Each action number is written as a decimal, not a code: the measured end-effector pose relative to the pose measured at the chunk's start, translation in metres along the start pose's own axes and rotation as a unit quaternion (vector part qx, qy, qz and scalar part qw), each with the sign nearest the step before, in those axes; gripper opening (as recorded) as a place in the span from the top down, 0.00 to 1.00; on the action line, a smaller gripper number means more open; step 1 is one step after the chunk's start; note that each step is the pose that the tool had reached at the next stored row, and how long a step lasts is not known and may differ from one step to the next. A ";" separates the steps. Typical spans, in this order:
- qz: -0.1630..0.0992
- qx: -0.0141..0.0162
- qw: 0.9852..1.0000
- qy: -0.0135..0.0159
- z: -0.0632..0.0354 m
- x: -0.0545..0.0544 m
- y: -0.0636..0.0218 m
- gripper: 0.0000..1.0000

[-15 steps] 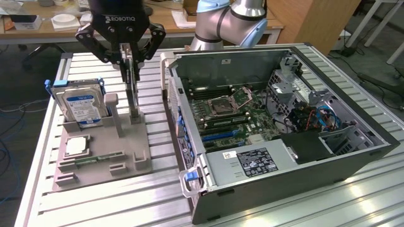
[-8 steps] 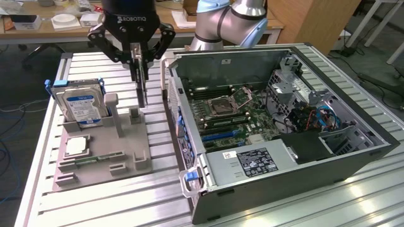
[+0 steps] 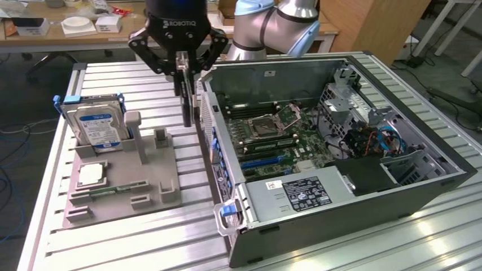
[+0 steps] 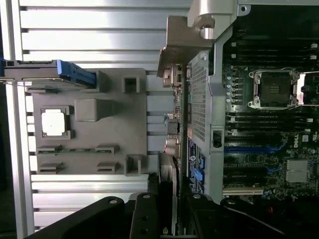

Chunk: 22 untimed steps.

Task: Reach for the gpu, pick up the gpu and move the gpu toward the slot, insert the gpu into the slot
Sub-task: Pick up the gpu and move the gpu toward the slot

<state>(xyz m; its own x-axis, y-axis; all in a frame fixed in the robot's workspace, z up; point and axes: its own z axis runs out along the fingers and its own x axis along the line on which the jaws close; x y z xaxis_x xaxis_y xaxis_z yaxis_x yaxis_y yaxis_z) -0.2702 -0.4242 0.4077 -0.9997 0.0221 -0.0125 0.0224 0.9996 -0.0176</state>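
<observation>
My gripper is shut on the gpu, a thin dark card that hangs edge-on and upright from the fingers. The card is in the air over the gap between the grey parts fixture and the near wall of the open computer case. In the wrist view the gripper clamps the gpu between two black fingers, just outside the case wall. The motherboard's expansion slots lie inside the case, apart from the card; they are also seen as blue and white strips.
A silver, blue-labelled hard drive stands upright in the fixture, with a processor chip and a green memory stick in front of it. The case holds a labelled power supply and cabling. Desks stand behind the table.
</observation>
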 end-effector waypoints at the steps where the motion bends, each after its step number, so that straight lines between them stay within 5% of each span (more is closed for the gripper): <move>1: 0.000 0.000 1.000 0.000 0.0001 -0.003 0.0000 0.73; 22: -0.001 0.000 1.000 0.000 0.0031 -0.051 0.0012 0.73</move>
<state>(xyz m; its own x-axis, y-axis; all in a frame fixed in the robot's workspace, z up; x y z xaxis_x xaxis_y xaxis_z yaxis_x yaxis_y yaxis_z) -0.2187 -0.4242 0.4053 -0.9997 0.0203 -0.0126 0.0205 0.9996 -0.0176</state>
